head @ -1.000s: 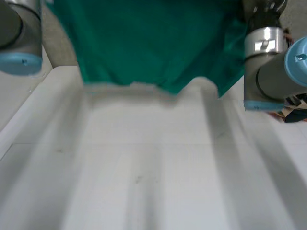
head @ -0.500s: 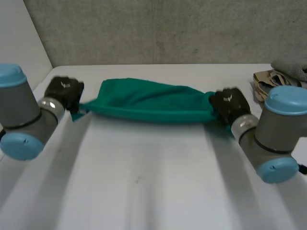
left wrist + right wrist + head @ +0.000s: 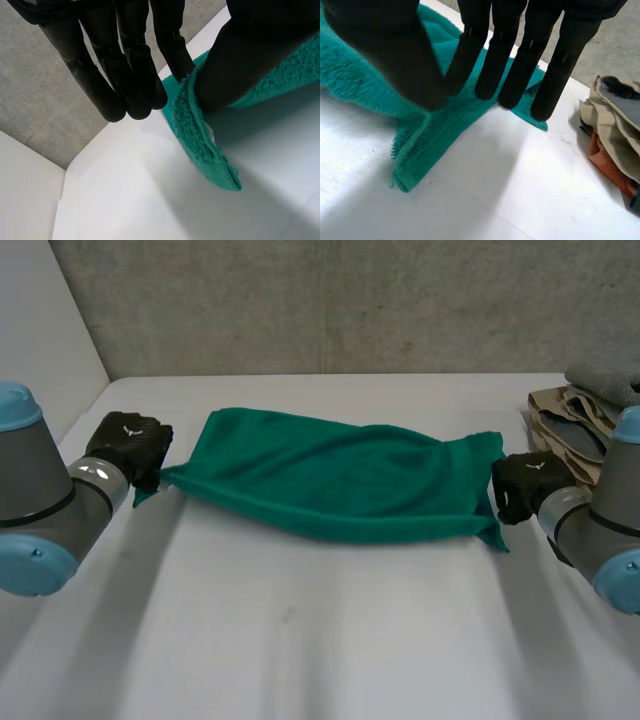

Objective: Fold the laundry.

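Observation:
A green towel (image 3: 340, 485) lies folded in a wide band across the white table (image 3: 320, 640), a little rumpled. My left hand (image 3: 125, 445) is at its left corner. In the left wrist view that corner of the towel (image 3: 200, 145) is pinched between the thumb and the straight fingers (image 3: 130, 65). My right hand (image 3: 525, 483) sits right at the towel's right edge. In the right wrist view its fingers (image 3: 505, 55) are straight and spread from the thumb, with the towel's corner (image 3: 365, 95) lying loose on the table under them.
A pile of beige, grey and orange laundry (image 3: 575, 415) sits at the table's back right, close beside my right hand (image 3: 615, 130). A grey wall (image 3: 320, 300) runs behind the table, and a white side panel (image 3: 40, 320) stands at the left.
The towel came down from hanging in the air onto the table and now lies spread. My right hand has let go of its end.

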Robot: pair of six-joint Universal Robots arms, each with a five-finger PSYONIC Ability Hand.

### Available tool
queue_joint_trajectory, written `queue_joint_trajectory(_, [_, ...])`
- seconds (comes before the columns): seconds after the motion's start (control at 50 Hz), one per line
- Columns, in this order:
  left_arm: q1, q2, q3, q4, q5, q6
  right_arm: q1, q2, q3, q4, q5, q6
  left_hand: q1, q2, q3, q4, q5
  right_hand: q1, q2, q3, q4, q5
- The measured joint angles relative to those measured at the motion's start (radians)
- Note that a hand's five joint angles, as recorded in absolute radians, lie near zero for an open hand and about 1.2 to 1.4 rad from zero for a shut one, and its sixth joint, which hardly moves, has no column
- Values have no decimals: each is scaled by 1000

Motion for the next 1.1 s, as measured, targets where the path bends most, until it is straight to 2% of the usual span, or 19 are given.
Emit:
queue_joint_trajectory(0.06, [3, 15, -4, -13, 0, -4, -11, -10, 4, 0, -21, 8, 0, 0, 0, 0, 0, 56, 81, 94, 103, 100])
queue_joint_trajectory(0.22, [15, 91, -28, -72, 6, -18, -57, -41, 15, 39, -146, 14, 0, 0, 0, 0, 0, 56, 81, 98, 110, 100])
queue_joint_trajectory(0.26, [17, 113, -38, -87, 9, -18, -72, -57, 20, 67, -177, 4, 0, 0, 0, 0, 0, 30, 17, 27, 34, 46])
queue_joint_trajectory(0.34, [16, 145, -56, -105, 15, -17, -94, -84, 42, 117, -216, -24, 0, 0, 0, 0, 0, -196, -203, -192, -188, -182])
queue_joint_trajectory(0.4, [15, 149, -59, -103, 17, -14, -101, -92, 66, 114, -225, -35, 0, 0, 0, 0, 0, -338, -347, -333, -333, -334])
queue_joint_trajectory(0.68, [11, 101, 9, -93, 7, -14, -72, 7, 88, -5, -199, 68, 0, 0, 0, 0, 0, -398, -383, -404, -409, -423])
queue_joint_trajectory(0.76, [9, 97, 28, -100, 5, -15, -55, 52, 62, -24, -191, 109, 0, 0, 0, 0, 0, -346, -354, -345, -352, -338])
queue_joint_trajectory(0.84, [8, 100, 37, -112, 3, -15, -44, 79, 38, -47, -179, 164, 0, 0, 0, 0, 0, 48, 54, 53, 56, 67])
queue_joint_trajectory(0.94, [13, 111, 24, -140, 1, -14, -53, 48, 50, -62, -167, 200, 0, 0, 0, 0, 0, 49, 81, 95, 109, 95])
queue_joint_trajectory(1.0, [22, 135, -4, -179, 2, -3, -69, -20, 81, -45, -173, 151, 0, 0, 0, 0, 0, 49, 81, 95, 110, 95])
queue_joint_trajectory(1.1, [38, 202, -73, -293, 4, 64, -120, -164, 150, 76, -203, -96, 0, 0, 0, 0, 0, 49, 81, 95, 110, 95])
